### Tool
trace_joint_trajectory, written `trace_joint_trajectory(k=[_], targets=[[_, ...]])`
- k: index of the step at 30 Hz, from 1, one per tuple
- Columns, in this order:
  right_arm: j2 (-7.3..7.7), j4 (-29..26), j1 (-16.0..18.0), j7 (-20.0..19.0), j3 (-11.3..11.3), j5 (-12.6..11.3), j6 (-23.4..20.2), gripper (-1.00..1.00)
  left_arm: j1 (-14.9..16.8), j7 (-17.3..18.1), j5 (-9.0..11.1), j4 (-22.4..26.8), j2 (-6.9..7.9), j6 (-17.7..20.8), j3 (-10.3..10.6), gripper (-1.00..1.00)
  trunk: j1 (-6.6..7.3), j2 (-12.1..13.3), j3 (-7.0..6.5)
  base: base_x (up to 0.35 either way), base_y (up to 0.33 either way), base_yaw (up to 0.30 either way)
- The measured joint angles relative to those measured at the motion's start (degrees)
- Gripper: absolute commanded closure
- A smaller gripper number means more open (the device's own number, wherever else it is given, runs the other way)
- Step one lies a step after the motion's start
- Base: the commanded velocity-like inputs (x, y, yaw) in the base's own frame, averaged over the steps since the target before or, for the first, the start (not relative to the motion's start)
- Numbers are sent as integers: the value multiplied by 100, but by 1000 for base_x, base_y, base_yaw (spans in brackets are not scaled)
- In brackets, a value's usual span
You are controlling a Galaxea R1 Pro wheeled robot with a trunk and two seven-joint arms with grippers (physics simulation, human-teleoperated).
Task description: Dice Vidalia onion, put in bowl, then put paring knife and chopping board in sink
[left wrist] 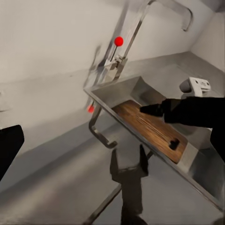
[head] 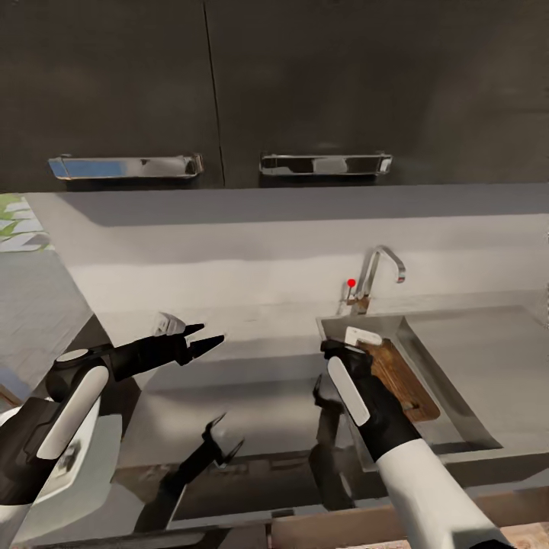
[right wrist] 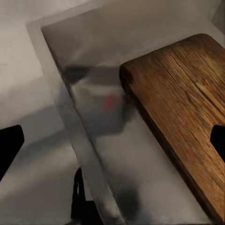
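The grey desk [head: 252, 381] runs under dark cabinets, with the sink [head: 457, 358] set in at the right. The chopping board [head: 404, 381] lies flat inside the basin, clear of the near wall. The risk, as I judge it, is the board sliding on the steel. The right hand [head: 335, 352] hangs over the board's near end, fingers spread wide, holding nothing. The left hand [head: 204, 337] hovers over the bare desk, parted, empty.
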State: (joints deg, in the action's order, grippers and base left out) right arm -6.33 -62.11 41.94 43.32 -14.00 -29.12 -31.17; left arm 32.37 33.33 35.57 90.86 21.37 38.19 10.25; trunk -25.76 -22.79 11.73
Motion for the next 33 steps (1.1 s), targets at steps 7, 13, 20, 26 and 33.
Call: trace_joint_trajectory(k=[7,13,20,26,33], targets=[[15,-94,-1,-77,-171,14,-2,-100,1,0,2,-1,2,0,1,-100,1,0,1,-34,20,-126],[366,-435,-5,-787,-233,35,-19,-100,1,0,1,-1,2,0,1,-100,1,-1,-15,-2,1,-192],[1017,-763,-24,-1777,-298,41,-28,-100,1,0,1,-1,2,0,0,-100,1,-1,-61,0,0,-205],[1475,-1023,-44,-2962,-805,43,-35,-100,1,0,4,-1,3,0,1,-100,1,0,-102,0,0,-208],[1541,-1140,-47,-3082,-1278,44,-35,-100,1,0,-2,0,2,0,1,-100,0,2,-152,-83,49,-201]])
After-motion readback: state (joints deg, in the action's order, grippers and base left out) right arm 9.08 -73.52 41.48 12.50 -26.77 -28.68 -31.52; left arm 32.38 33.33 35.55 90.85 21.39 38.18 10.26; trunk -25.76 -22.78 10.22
